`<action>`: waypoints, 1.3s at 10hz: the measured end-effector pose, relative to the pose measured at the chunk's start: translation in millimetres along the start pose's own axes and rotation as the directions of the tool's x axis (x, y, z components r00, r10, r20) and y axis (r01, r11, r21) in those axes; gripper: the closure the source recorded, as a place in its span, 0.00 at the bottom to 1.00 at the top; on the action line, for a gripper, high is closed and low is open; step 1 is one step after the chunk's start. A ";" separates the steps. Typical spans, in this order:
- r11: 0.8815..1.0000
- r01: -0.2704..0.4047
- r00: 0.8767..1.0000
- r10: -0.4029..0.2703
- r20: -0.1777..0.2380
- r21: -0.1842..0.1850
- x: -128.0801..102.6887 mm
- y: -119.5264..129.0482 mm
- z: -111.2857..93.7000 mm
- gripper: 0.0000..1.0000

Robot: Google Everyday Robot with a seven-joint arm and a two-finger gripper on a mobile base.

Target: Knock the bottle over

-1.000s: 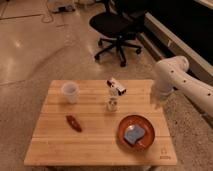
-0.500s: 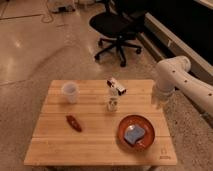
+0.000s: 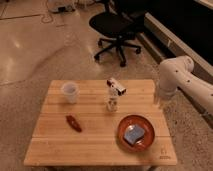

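**Arm pose.** The white arm is entering from the right edge of the view. It is running up and left to a rounded elbow, then bending down towards the right-hand edge of the wooden table. Its lower end, where the gripper is sitting, is hanging just beside the table's far right corner, well above the table top. The gripper is partly open. It is holding nothing that is showing and is standing well apart from the bottle, on the bottle's right.

**Bottle, appearance.** The bottle is showing as a small, narrow, pale item with faint markings on its body. A white top piece is sitting across its neck, with what appears to be a dark reddish patch at the upper left end.

**Bottle, position and orientation.** The bottle is standing upright on its base, its long axis running vertically. It is sitting in the far half of the table, near the middle across its width. The top piece is lying aslant, sloping from upper left down to lower right.

**Surroundings.**
- A white cup is standing to the bottle's left, apart from it.
- A small reddish-brown item is lying nearer the front left.
- A brown plate carrying a blue object is sitting at front right.
- A black office chair is standing on the floor beyond the table.
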 end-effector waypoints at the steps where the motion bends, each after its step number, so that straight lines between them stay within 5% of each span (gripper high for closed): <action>1: 1.000 -0.005 1.000 0.005 0.000 0.003 -3.0 -4.3 1.9 0.59; 5: 1.000 -0.009 1.000 0.009 0.001 0.007 -5.3 9.6 -3.0 0.59; 8: 1.000 -0.008 1.000 0.008 -0.001 0.011 -3.0 -19.4 4.0 0.59; 13: 1.000 0.013 1.000 -0.013 -0.006 0.008 -2.8 -12.7 -0.8 0.59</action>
